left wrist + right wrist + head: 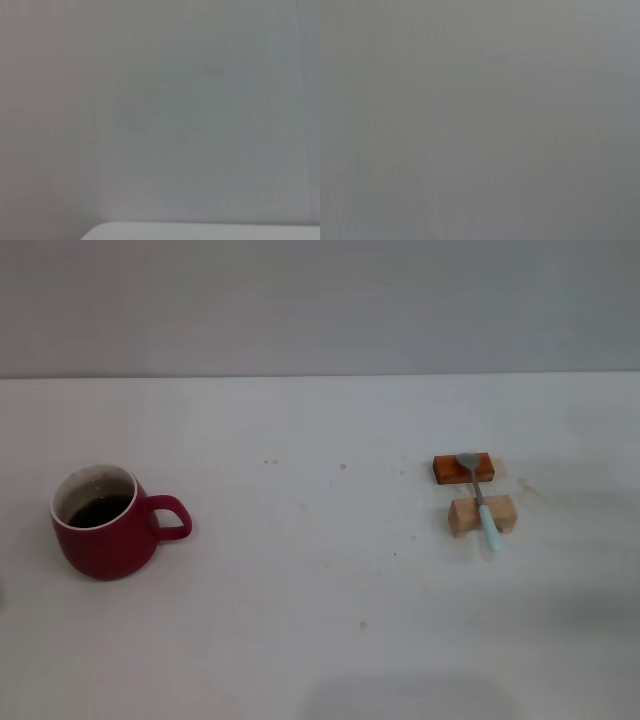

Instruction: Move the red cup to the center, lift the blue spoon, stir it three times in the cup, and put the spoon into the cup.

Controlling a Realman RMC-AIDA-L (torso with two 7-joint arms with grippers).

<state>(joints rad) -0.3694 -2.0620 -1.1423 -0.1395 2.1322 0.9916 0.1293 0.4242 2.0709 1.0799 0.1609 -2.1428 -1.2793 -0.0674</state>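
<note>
red cup (pixel 100 525) sits far left, not moved yet | blue spoon (pixel 481 502) lies across two wooden blocks (pixel 481 515), so easy to pick up | both grippers out of sight, can't tell if open

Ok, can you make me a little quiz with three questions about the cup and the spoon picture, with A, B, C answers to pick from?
1. Where is the red cup on the table in the head view?
A. On the left side
B. In the middle
C. Far right corner

2. How many wooden blocks are under the blue spoon?
A. One
B. Two
C. Four

3. What is the spoon doing?
A. Standing inside the cup
B. Lying across the blocks
C. Held up by a gripper

Answers:
1. A, the cup sits at the left, its handle pointing toward the middle.
2. B, there is an orange-brown block and a tan block.
3. B, its grey bowl rests on the orange-brown block and its light blue handle crosses the tan block; no gripper shows in any view.
</note>
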